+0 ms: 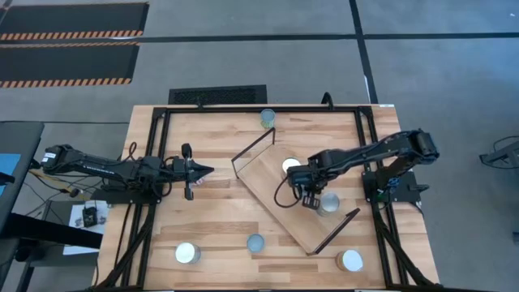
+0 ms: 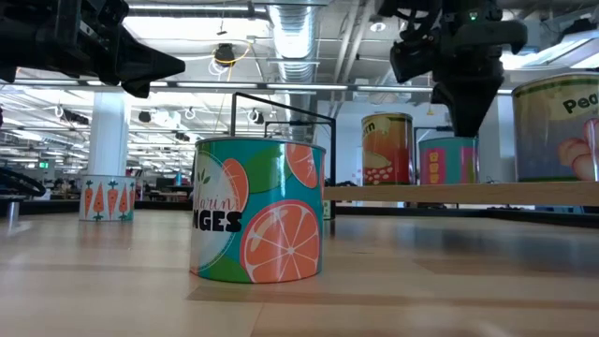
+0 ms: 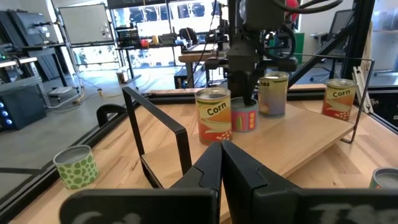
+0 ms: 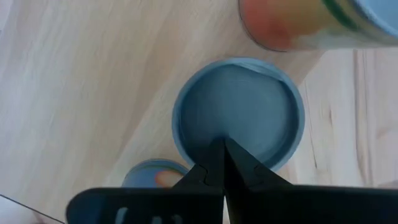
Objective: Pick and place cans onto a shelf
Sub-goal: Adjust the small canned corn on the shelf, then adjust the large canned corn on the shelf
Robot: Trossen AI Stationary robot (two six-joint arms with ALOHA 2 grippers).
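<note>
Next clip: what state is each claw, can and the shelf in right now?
Left claw: shut, empty, over the table.
Right claw: shut, empty, above the small pink can.
Small pink can: upright on shelf.
Corn can: upright on shelf.
Green can: upright on table.
Orange-slice can: upright on table.
Shelf: flat, angled across table.

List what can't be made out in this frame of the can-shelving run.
- High view: the right gripper and arm cover the small can on the shelf; labels don't show from above.
- Low view: the oranges can blocks the table behind it; the peach can is cut by the edge.
- Right wrist view: mostly can tops; the upper can is blurred and cropped.
- Left wrist view: the left gripper hides the near tabletop.
</note>
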